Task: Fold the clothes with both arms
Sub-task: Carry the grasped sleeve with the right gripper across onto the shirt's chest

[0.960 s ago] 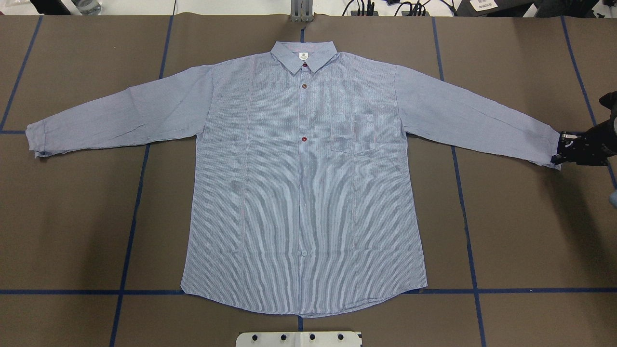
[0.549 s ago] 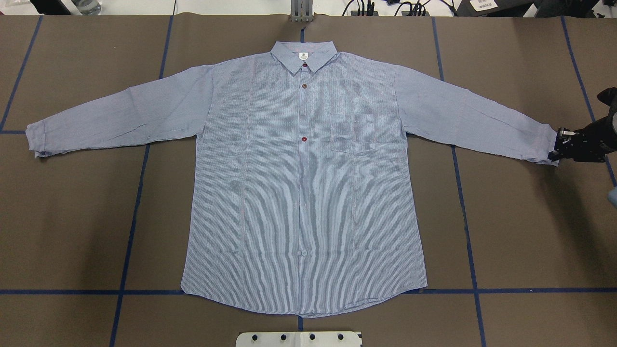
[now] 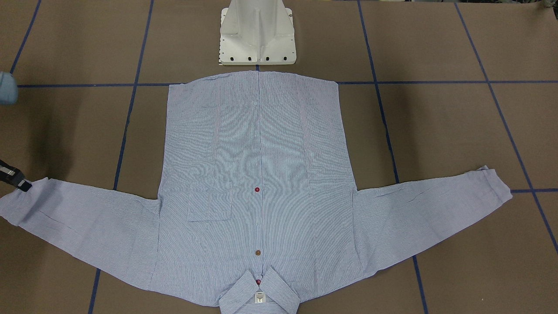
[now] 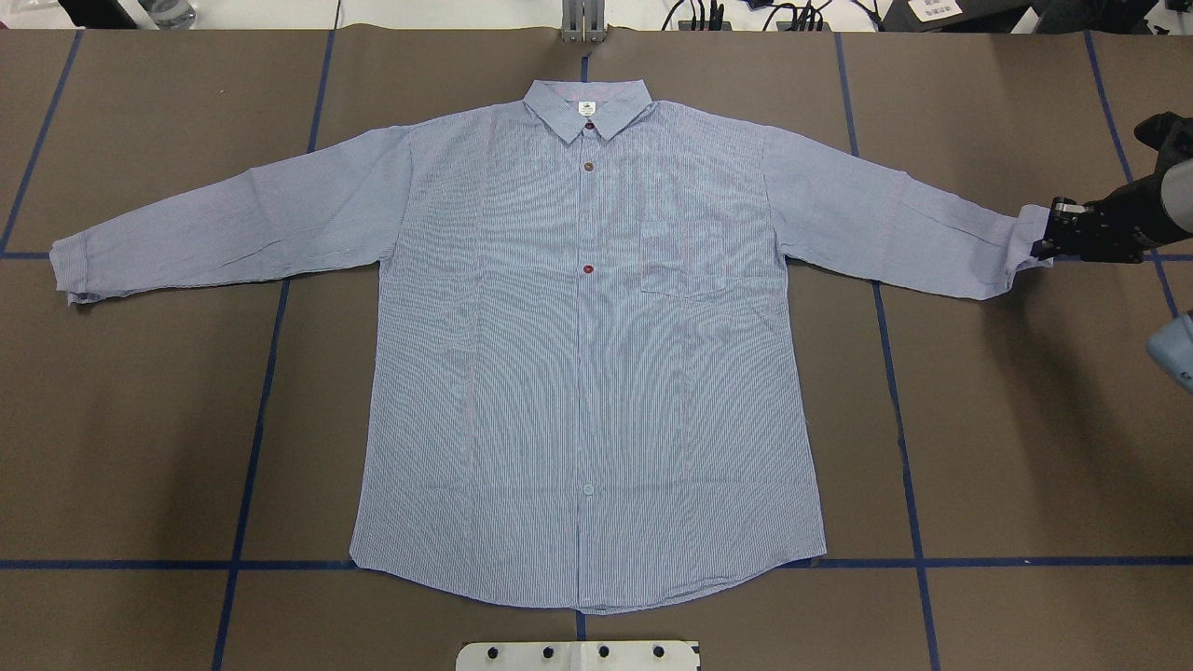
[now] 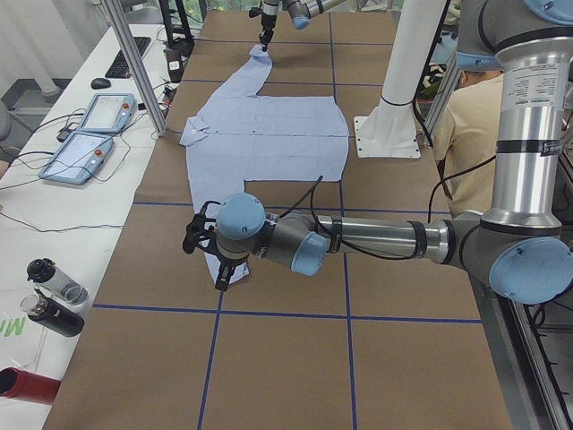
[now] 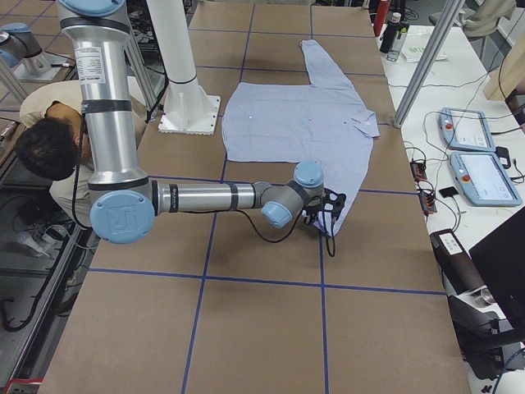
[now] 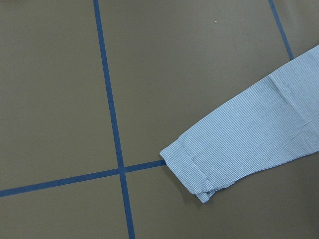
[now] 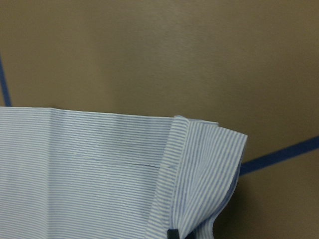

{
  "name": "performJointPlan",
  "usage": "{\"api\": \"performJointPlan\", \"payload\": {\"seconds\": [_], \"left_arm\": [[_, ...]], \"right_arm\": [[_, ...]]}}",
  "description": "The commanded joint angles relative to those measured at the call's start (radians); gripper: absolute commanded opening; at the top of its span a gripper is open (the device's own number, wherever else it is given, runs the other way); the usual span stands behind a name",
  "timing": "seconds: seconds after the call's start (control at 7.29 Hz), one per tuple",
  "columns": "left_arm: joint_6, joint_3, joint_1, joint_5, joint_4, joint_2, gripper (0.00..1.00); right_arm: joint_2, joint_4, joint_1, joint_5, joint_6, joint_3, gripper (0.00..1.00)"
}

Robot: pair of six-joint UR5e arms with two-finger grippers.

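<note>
The pinstriped shirt (image 4: pixel 587 354) lies flat and face up on the brown table, collar at the far edge, both sleeves spread out. My right gripper (image 4: pixel 1042 244) is shut on the right sleeve's cuff (image 8: pixel 204 164), which is raised and folded back on itself. In the front-facing view this gripper (image 3: pixel 22 185) sits at the left edge. The left sleeve's cuff (image 7: pixel 192 169) lies flat by a tape crossing. My left gripper (image 5: pixel 219 269) hovers above that cuff; it shows only in the exterior left view, and it is open.
The white pedestal base (image 3: pixel 257 35) stands at the shirt's hem side. Blue tape lines (image 4: pixel 252 447) grid the table. A person (image 5: pixel 466 125) sits behind the robot. Teach pendants (image 5: pixel 89 134) and bottles (image 5: pixel 54 296) lie on the side bench beyond the collar end.
My right gripper has moved inward and toward the far edge, dragging the right cuff with it; the sleeve end now bunches and lifts. The rest of the shirt has not moved.
</note>
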State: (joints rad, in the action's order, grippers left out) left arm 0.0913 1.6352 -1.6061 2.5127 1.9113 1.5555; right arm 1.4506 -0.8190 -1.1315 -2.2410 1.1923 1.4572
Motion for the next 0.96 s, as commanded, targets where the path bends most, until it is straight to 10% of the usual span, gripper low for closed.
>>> {"api": "performJointPlan", "payload": {"seconds": [0.0, 0.82], "left_arm": [[0.001, 0.000, 0.000, 0.000, 0.000, 0.000, 1.00], [-0.001, 0.005, -0.001, 0.000, 0.000, 0.008, 1.00]], "right_arm": [[-0.152, -0.123, 0.018, 0.000, 0.004, 0.026, 0.00], [-0.669, -0.394, 0.301, 0.206, 0.208, -0.062, 0.00]]}}
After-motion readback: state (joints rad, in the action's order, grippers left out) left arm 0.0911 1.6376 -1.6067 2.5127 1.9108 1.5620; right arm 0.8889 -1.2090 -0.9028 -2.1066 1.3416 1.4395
